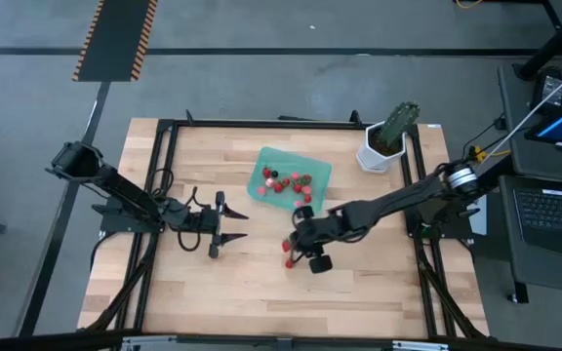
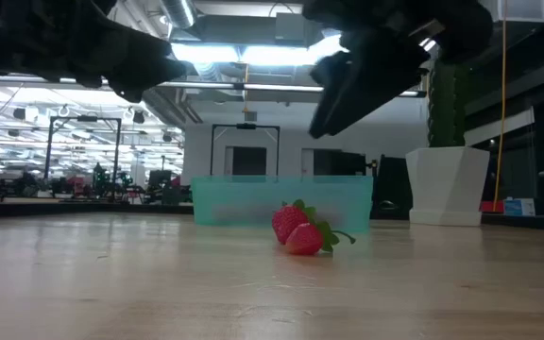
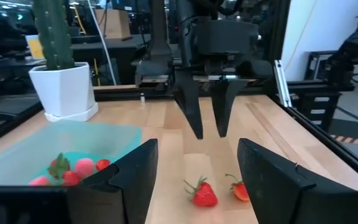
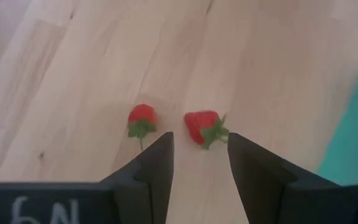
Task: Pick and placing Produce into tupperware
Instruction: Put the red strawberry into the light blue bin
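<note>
Two red strawberries with green tops (image 4: 142, 118) (image 4: 202, 127) lie on the wooden table, in front of the tupperware (image 1: 291, 175). Several more berries lie inside this teal container. My right gripper (image 4: 201, 146) hangs open above the two loose strawberries and slants down at them without touching either. In the left wrist view its two fingers (image 3: 194, 118) point down over the berries (image 3: 204, 193). My left gripper (image 1: 232, 225) stands open and level at the table's left middle. It faces the loose berries and holds nothing.
A green cactus in a white pot (image 1: 386, 141) stands at the far right corner of the table, beside the tupperware. A black frame (image 1: 261, 125) runs round the tabletop. Bare wood lies along the near edge (image 1: 261, 302).
</note>
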